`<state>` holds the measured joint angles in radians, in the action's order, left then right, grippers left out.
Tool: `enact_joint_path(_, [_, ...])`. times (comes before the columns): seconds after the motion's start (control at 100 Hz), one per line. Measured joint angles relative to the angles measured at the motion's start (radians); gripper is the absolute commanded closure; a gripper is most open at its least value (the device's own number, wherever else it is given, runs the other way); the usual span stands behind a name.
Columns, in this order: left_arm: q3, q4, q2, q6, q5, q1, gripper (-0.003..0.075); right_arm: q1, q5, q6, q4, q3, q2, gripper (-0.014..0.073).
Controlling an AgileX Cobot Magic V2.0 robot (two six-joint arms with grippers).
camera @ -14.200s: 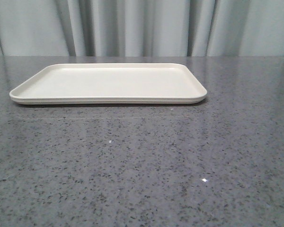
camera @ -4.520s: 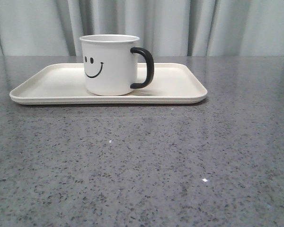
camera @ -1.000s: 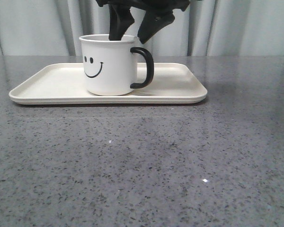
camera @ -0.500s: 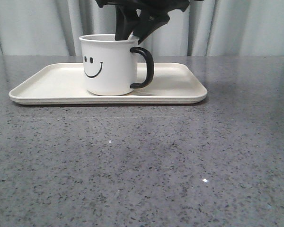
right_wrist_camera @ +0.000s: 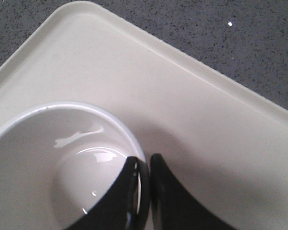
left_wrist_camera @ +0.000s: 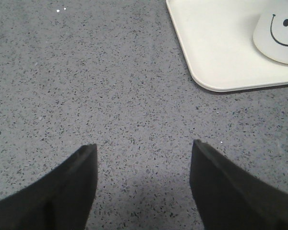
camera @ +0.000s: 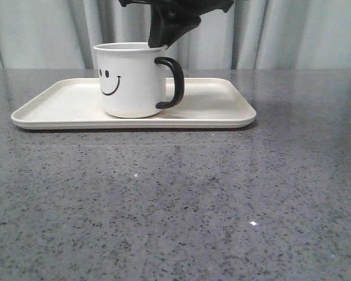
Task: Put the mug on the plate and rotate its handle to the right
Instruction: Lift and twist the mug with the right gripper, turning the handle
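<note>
The white mug (camera: 128,82) with a black smiley face stands upright on the cream plate (camera: 222,111), left of the plate's middle. Its black handle (camera: 174,82) points right and slightly toward the camera. My right gripper (camera: 162,42) comes down from above and is shut on the mug's rim just above the handle, one finger inside the mug (right_wrist_camera: 53,158) and one outside, as the right wrist view (right_wrist_camera: 146,160) shows. My left gripper (left_wrist_camera: 143,144) is open and empty over bare table, short of the plate's corner (left_wrist_camera: 216,48).
The grey speckled countertop (camera: 175,205) runs in front of the plate and to both sides. A grey curtain (camera: 292,32) hangs behind the table.
My right gripper's fingers have closed onto the mug's rim. The mug has slid a little to the left on the plate and turned slightly.
</note>
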<state>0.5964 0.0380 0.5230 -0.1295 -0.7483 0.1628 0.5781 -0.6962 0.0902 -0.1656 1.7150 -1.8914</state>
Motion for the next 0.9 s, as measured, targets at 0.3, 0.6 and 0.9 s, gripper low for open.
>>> enact_joint_path(0.3, [0.000,0.000,0.000,0.000,0.000,0.000,0.0300,0.000,-0.007,0.001,0.000,0.008,0.000,0.0658])
enact_joint_path(0.6, [0.000,0.000,0.000,0.000,0.000,0.000,0.0300,0.000,-0.148,0.106,0.004,0.155,-0.004,0.0655])
enact_joint_path(0.9, [0.000,0.000,0.000,0.000,0.000,0.000,0.0300,-0.005,-0.239,0.264,-0.027,0.237,-0.009,0.0655])
